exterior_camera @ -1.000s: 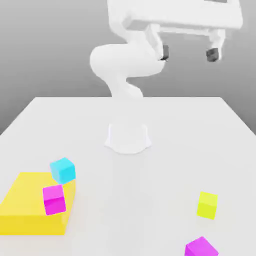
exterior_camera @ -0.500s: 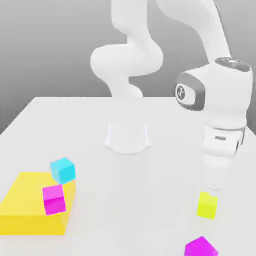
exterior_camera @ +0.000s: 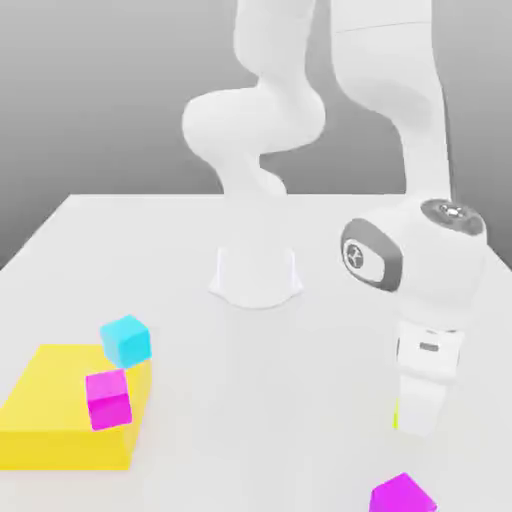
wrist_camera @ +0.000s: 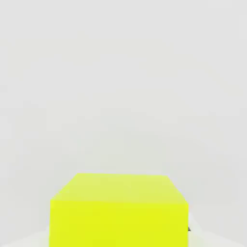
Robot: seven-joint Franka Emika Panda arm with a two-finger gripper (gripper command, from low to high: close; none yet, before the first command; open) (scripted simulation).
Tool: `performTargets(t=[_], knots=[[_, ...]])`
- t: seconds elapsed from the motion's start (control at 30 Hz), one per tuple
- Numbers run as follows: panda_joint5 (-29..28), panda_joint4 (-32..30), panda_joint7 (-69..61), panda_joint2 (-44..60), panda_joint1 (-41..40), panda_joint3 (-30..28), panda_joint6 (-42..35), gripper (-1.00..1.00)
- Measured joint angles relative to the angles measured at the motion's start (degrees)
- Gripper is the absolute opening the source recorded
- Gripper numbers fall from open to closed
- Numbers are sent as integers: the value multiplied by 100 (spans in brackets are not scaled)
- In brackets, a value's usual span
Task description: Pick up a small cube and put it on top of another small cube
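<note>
1. I have the fingers (exterior_camera: 420, 405) closed on the lime cube (wrist_camera: 119, 224), low over the bench (exterior_camera: 250, 400) toward the exterior view's right. From here I can't tell whether the cube touches the bench.
2. In the exterior view, only a thin strip of the lime cube shows beside the fingers.
3. At the exterior view's left I see a low yellow block (exterior_camera: 60, 390) with a flat top; I make out no opening in it.
4. The cyan cube (exterior_camera: 126, 342) and a magenta cube (exterior_camera: 108, 400) overlap its right side in that view. I can't tell whether either rests on it.
5. A second magenta cube (exterior_camera: 402, 495) lies at the front, cut by the exterior view's lower edge, apart from the block.
6. The bench is plain and pale, with the arm's base (exterior_camera: 256, 275) farther back on it.
7. Behind it, I see a grey backdrop (exterior_camera: 90, 100).
</note>
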Motion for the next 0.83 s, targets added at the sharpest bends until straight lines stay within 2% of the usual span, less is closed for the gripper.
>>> performTargets(t=[0.1,0.17,0.53,0.6,0.7,0.73,0.83], knots=[[222,-110,-157,-598,-91,97,-485,-100],[278,-47,-89,-872,-383,-196,-807,-100],[277,533,690,-2062,-3327,-1739,-2557,-100],[372,547,689,-1955,-3488,-1867,-2477,-100],[581,463,556,-1470,-3541,-1851,-1925,-100],[628,436,523,-1332,-3553,-1837,-1764,100],[628,436,522,-1332,-3548,-1836,-1764,100]])
